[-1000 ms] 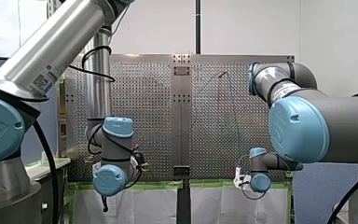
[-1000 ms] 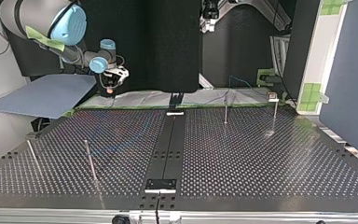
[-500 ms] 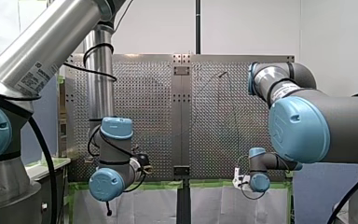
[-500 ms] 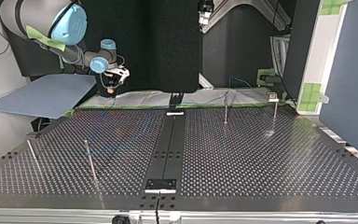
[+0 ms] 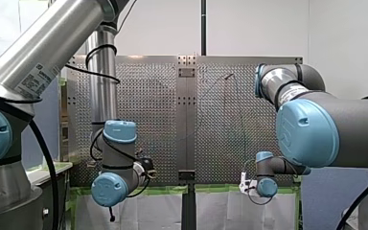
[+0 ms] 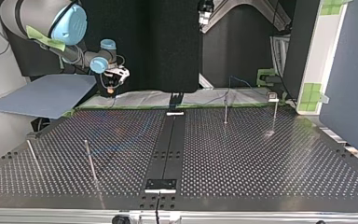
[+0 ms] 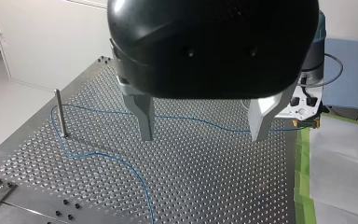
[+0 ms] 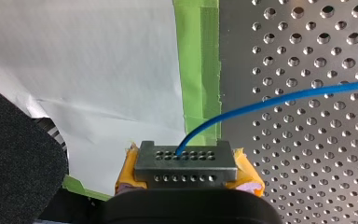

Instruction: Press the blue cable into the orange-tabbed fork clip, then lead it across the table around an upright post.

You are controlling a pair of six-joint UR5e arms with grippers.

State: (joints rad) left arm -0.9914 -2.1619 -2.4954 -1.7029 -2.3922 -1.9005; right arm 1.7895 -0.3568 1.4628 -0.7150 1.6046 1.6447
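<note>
**A:** Item one, nearest the arms' edge?

**B:** Right gripper (image 8: 185, 156), over the green tape (image 8: 198, 70). Yellow pads (image 8: 244, 168) sit on either side of a grey metal block, and the blue line comes out of that block. Purpose, I'd judge: an anchor for that end, so the rest can be drawn taut.

**A:** Item two?

**B:** Left gripper (image 7: 202, 137), hanging above the table (image 7: 205, 182), further in. Metal fingers (image 7: 142, 116) are spread wide, with nothing between them and touching nothing. The cable runs along the table below the gap. Purpose, likely: poised to drop and take the line.

**A:** Item three, the cable itself?

**B:** It lies in loose waves on the table. It runs from the right gripper, under the left gripper, and out to the far side.

**A:** Item four?

**B:** Post (image 7: 61, 114), upright, far side. The cable bends round it and doubles back. Whether it touches the post or only lies just beside it, I can't tell.

**A:** And the clip?

**B:** Not entered. I can't pick it out from here, so I can't say whether the cable is seated in it.
</note>
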